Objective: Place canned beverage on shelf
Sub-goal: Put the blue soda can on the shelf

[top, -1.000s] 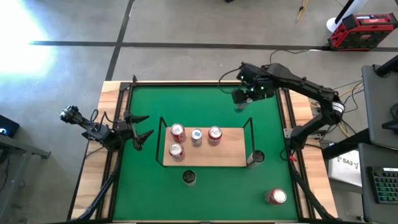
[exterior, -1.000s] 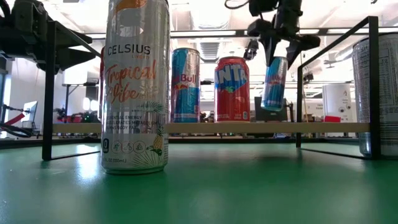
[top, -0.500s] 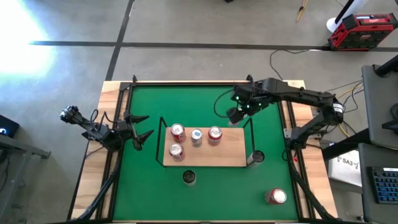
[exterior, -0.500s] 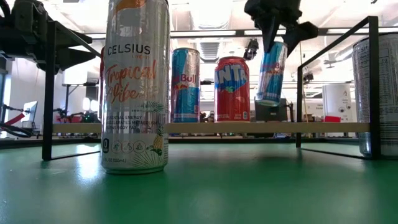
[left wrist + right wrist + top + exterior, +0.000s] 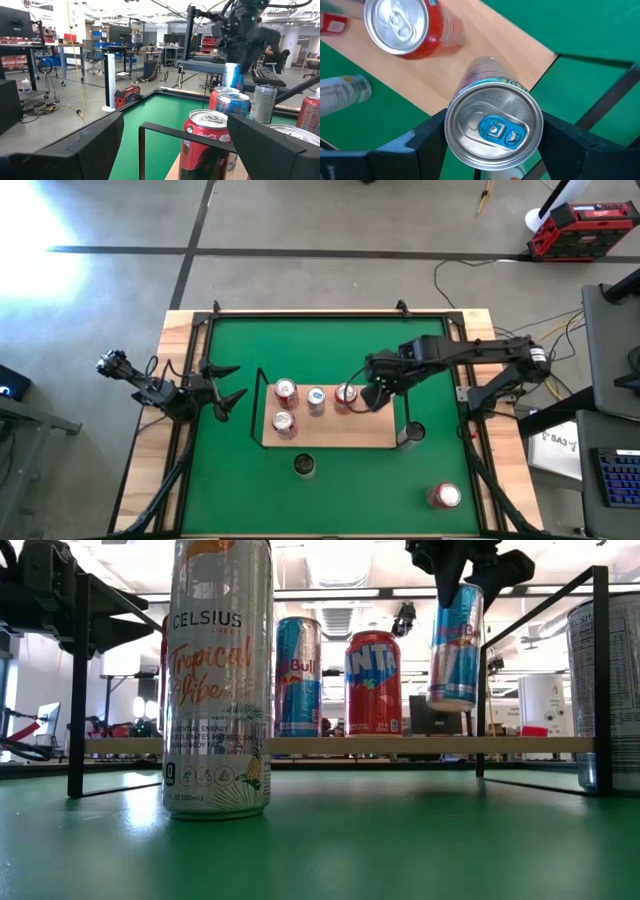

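A slim blue-and-silver canned beverage (image 5: 456,645) hangs from my right gripper (image 5: 373,394), which is shut on it, over the right part of the shelf (image 5: 332,432). The shelf is a light-wood board in a black wire frame. On the board stand a Red Bull can (image 5: 298,677), a Fanta can (image 5: 373,683) and two more red cans (image 5: 284,406). My left gripper (image 5: 226,386) waits open at the table's left edge, pointing level toward the shelf. My right gripper pinches the can's top end just below the rim (image 5: 454,131) between its two fingers (image 5: 427,136), one on each opposite side. The fingers come steeply from above. The can hangs below them, slightly tilted, lifted clear above the shelf board (image 5: 485,60).
A tall Celsius can (image 5: 218,680) stands on the green mat in front of the shelf. A silver can (image 5: 412,434) stands by the shelf's right end, and a red can (image 5: 443,496) near the front right corner. The frame's upright end (image 5: 402,395) rises close to the held can.
My right gripper has swung from the table's far right part toward the near edge and now stands over the shelf's right end. It has rolled about its own axis on the way. The can has travelled with it, lifted clear throughout.
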